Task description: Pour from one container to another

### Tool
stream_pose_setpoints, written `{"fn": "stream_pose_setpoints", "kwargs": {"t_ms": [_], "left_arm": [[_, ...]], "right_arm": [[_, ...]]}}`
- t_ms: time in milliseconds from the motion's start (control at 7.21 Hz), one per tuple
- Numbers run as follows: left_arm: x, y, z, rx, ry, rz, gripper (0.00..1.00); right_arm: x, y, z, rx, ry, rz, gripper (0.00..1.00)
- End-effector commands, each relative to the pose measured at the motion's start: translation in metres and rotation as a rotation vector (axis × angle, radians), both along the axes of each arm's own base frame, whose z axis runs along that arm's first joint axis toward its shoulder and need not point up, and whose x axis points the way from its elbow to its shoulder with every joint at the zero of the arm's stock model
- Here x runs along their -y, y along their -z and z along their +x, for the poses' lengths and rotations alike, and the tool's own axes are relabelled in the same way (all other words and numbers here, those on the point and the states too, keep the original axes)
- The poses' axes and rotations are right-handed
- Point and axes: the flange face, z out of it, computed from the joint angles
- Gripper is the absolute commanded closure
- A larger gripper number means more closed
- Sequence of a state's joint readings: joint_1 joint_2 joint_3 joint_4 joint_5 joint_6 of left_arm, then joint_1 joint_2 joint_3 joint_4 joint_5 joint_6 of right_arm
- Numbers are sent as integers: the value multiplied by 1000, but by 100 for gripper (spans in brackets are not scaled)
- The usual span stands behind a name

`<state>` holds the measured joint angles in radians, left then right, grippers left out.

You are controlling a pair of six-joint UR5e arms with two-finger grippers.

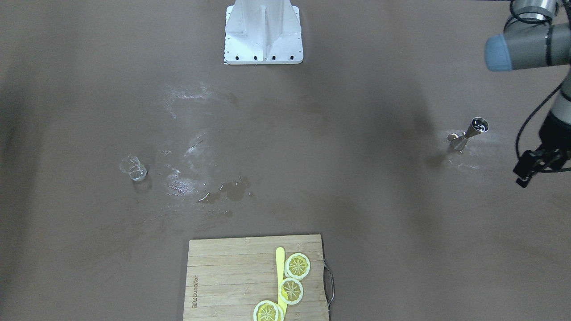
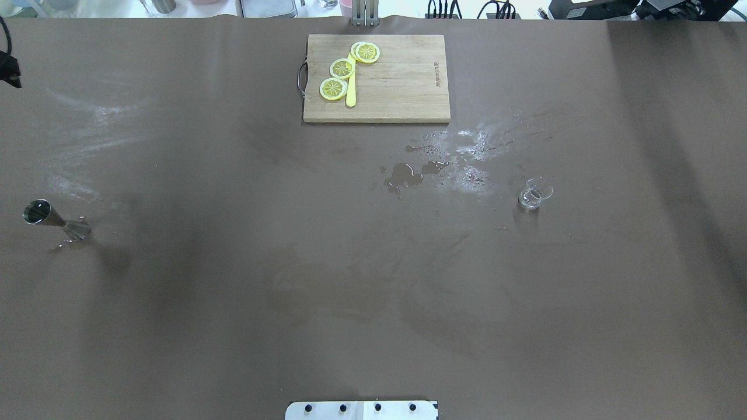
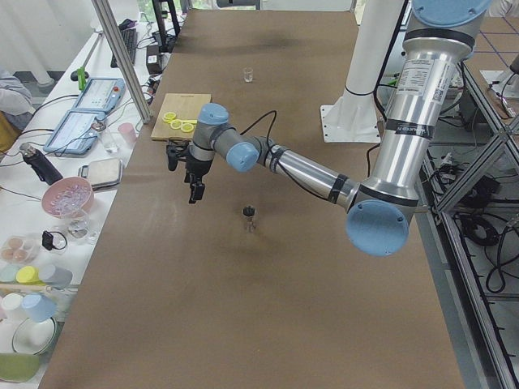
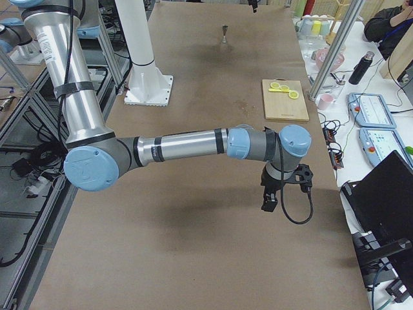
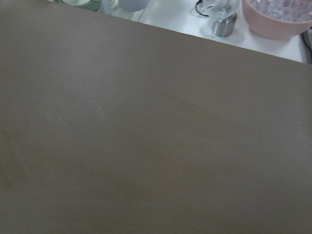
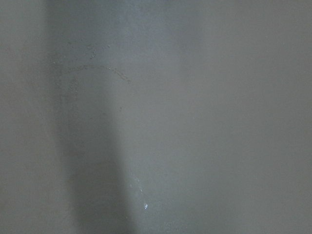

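Steel jigger [image 1: 466, 134] upright near left pincer [image 1: 524, 173], its spread indiscernible; glass cup [image 1: 133, 168] far off.

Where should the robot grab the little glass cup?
Probably around its round wall, below the rim, coming level from the side: the cup stands upright, open on top, and its pouring lip should stay free.

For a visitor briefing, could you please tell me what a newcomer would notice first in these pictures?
The wooden cutting board with yellow lemon slices stands out at the far edge of the brown table. Near it a wet spill marks the surface; the clear glass cup stands to the robot's right, the steel jigger far to its left.
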<state>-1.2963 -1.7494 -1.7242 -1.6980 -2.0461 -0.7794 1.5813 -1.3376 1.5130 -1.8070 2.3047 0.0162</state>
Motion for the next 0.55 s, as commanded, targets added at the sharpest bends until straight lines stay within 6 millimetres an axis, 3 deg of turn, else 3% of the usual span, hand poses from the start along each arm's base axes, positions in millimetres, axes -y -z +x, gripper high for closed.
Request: {"fn": "stream_pose_setpoints", "kwargs": {"t_ms": [0,139,277,416], "left_arm": [[-42,-69,-107,11,-108,-49,2],[-80,-103,-150,-39,-186,-21,2],[-118,-139,-162,-54,-295,23,2],[-146,-157,-162,-94,-388,117,2]], "right_arm": [[-48,-11,5,1,-9,0,0],[-53,-17,6,4,-8,-6,0],[-55,-18,5,3,-6,-7,0],[-53,-19,5,0,-6,6,0]]}}
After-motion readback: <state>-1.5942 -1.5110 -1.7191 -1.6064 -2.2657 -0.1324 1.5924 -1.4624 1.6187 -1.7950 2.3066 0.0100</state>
